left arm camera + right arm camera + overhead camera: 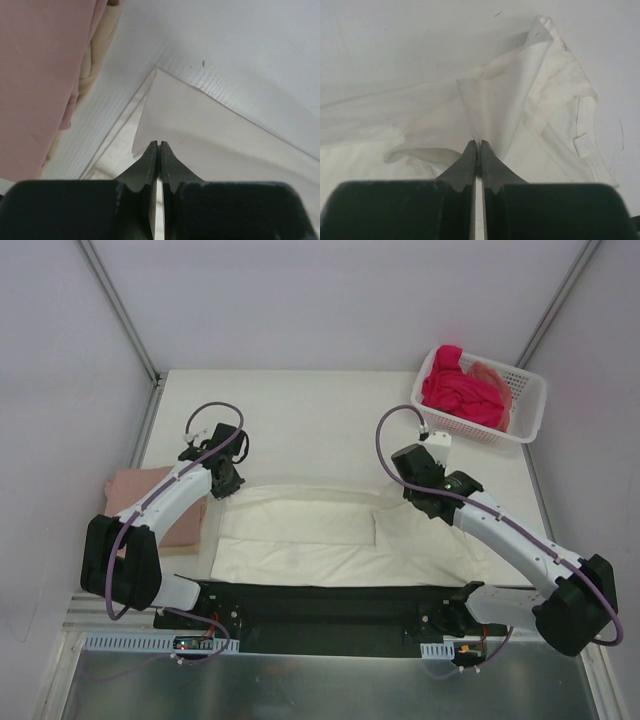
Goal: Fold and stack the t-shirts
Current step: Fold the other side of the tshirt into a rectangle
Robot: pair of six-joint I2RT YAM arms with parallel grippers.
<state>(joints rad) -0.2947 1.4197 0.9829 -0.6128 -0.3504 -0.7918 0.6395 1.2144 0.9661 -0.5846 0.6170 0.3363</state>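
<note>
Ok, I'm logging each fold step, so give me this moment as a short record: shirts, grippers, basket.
shirt in work: cream-white t-shirt, spread across the near half of the table
left gripper: shut, pinching the shirt's far left corner
right gripper: shut, pinching the far right edge, cloth pulled into a peak
done: dusty pink t-shirt, folded, at the table's left edge
waiting: magenta t-shirt and peach t-shirt, in the white lattice basket, far right corner

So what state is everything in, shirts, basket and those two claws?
cream-white t-shirt: spread out, partly folded.
dusty pink t-shirt: folded.
basket: upright.
magenta t-shirt: crumpled in the basket.
peach t-shirt: crumpled beside it.
left gripper: shut on the cream-white t-shirt.
right gripper: shut on it too.
</note>
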